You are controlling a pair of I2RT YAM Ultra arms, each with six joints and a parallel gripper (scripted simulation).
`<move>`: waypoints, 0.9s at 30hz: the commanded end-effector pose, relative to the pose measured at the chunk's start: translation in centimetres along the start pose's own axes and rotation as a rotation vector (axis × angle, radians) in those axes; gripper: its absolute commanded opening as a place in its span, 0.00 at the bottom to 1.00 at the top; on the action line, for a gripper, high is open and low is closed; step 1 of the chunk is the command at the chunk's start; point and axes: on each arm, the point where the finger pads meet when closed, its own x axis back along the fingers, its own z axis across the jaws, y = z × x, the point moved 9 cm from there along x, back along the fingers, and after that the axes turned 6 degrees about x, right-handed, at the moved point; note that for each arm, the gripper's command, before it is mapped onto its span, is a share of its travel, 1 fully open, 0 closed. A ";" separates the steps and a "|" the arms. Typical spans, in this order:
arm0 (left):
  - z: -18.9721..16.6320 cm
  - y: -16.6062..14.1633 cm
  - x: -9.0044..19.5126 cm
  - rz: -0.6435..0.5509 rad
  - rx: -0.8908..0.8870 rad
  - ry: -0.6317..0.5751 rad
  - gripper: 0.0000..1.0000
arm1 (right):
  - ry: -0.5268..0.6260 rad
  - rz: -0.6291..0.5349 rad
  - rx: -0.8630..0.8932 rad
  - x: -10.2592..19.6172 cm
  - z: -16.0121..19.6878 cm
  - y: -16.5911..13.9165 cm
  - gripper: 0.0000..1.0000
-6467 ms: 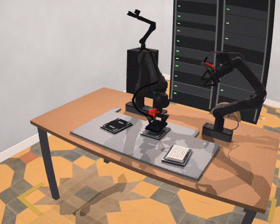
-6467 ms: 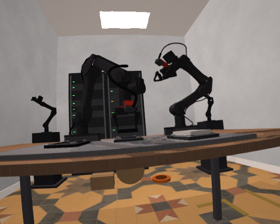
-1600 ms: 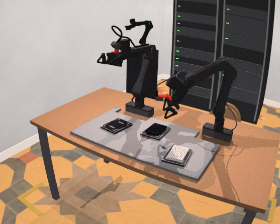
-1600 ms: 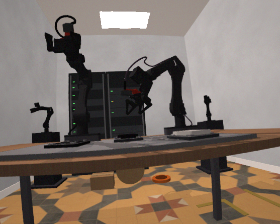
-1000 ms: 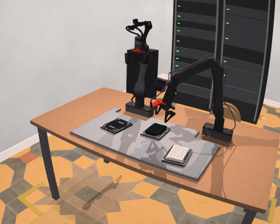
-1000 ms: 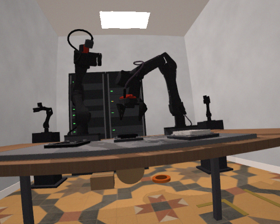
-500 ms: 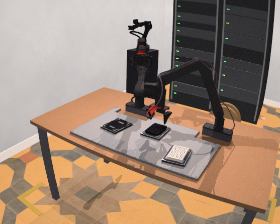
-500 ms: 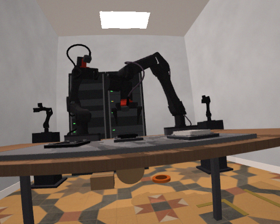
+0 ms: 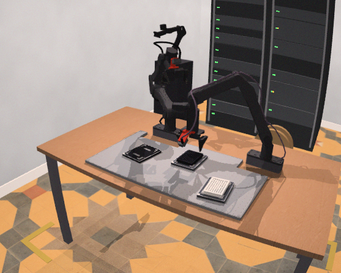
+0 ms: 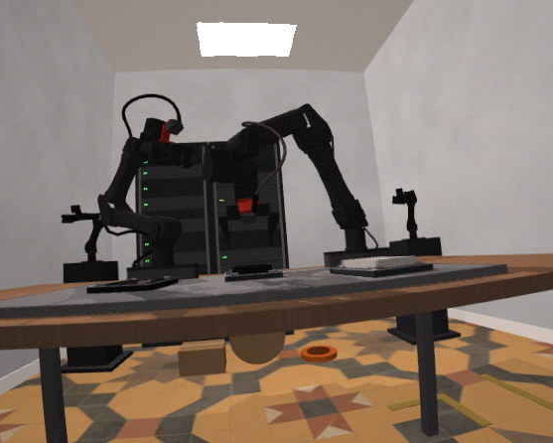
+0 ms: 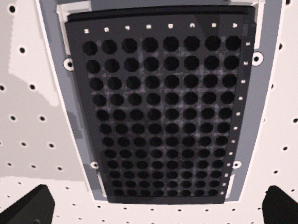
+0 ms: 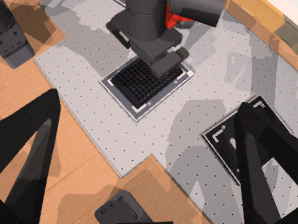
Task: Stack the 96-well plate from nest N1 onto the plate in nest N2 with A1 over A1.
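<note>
The black 96-well plate (image 9: 189, 157) (image 10: 250, 268) (image 11: 160, 105) (image 12: 135, 82) sits in nest N1 (image 9: 178, 164) (image 11: 256, 100) (image 12: 120, 97); in the left wrist view its A1 corner is at the top right. The white plate (image 9: 216, 186) (image 10: 378, 261) sits in nest N2 (image 9: 212, 197) (image 10: 383, 270), outside both wrist views. My left gripper (image 9: 191, 147) (image 10: 249, 246) (image 11: 155, 198) is open and empty, above the black plate, fingers pointing down. My right gripper (image 12: 150, 104) is open and empty, raised high near its own base.
A third, empty black nest (image 9: 138, 155) (image 10: 132, 284) (image 12: 225, 145) lies on the perforated grey board (image 9: 111, 162) (image 12: 90, 107), on the right arm's side of N1. The left arm's wrist partly covers the black plate in the right wrist view. The raised right arm stands close to the left arm's forearm.
</note>
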 end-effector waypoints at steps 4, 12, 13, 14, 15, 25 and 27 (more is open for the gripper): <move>-0.6 0.4 -0.2 -0.005 0.020 -0.022 1.00 | -0.007 -0.037 -0.014 1.3 -0.1 0.3 1.00; -0.5 0.4 -1.6 -0.001 0.020 -0.011 1.00 | -0.002 -0.029 -0.007 0.8 -0.1 0.4 1.00; -0.5 0.4 -1.8 -0.001 0.020 -0.011 1.00 | -0.002 -0.029 -0.007 0.8 -0.1 0.4 1.00; -0.5 0.4 -1.9 -0.001 0.020 -0.011 1.00 | -0.002 -0.029 -0.007 0.8 -0.1 0.4 1.00; -0.5 0.4 -2.1 -0.001 0.020 -0.011 1.00 | -0.002 -0.029 -0.007 0.8 -0.1 0.4 1.00; -0.5 0.4 -3.3 -0.001 0.020 -0.011 1.00 | -0.002 -0.029 -0.007 0.8 -0.1 0.4 1.00; -0.5 0.4 -3.6 -0.001 0.020 -0.011 1.00 | -0.002 -0.029 -0.007 0.8 -0.1 0.4 1.00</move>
